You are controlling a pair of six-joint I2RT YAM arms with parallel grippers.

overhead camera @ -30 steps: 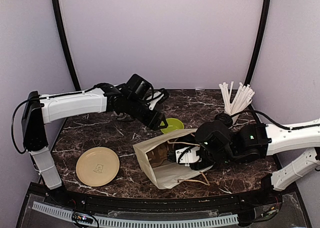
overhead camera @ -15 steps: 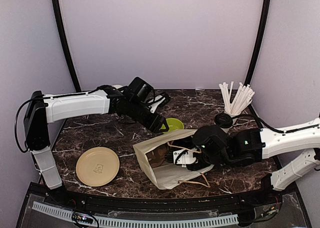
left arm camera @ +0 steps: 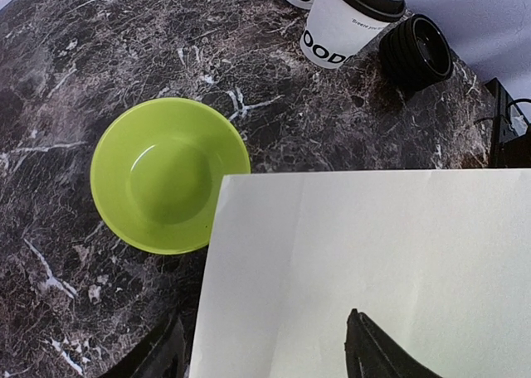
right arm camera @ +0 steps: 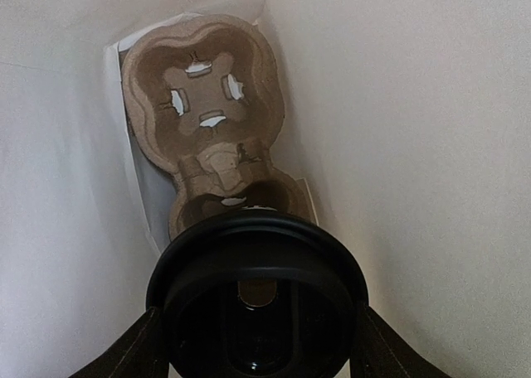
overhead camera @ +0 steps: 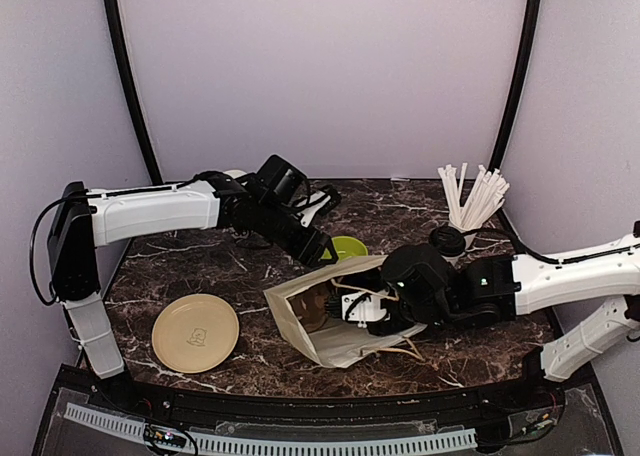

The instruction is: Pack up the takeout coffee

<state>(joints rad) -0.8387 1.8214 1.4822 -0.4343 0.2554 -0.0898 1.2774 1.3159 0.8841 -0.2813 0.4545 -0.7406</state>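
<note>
"Reaching how, the right arm [overhead camera: 560, 276]?"

"It is stretching low and nearly level over the table [overhead camera: 200, 266], with its wrist going into the mouth of the paper bag [overhead camera: 290, 326], which is lying on its side. The right gripper [right arm camera: 257, 316] is clamping the coffee cup [right arm camera: 259, 262], a finger showing on each side of its black lid. A cardboard tray [right arm camera: 203, 88] is sitting straight ahead of it, deep in the bag."

"And the left arm [overhead camera: 150, 208]?"

"It is angling down from the far left. The left gripper [left arm camera: 265, 351] is standing apart, one finger lying over the bag's wall, the other just off its edge. A green bowl [left arm camera: 170, 175] is sitting just ahead of it, to the left."

"Anything changing?"

"The right gripper is pushing deeper than a second ago, and the bag is sliding slightly away from it. The left arm is barely moving."
</note>
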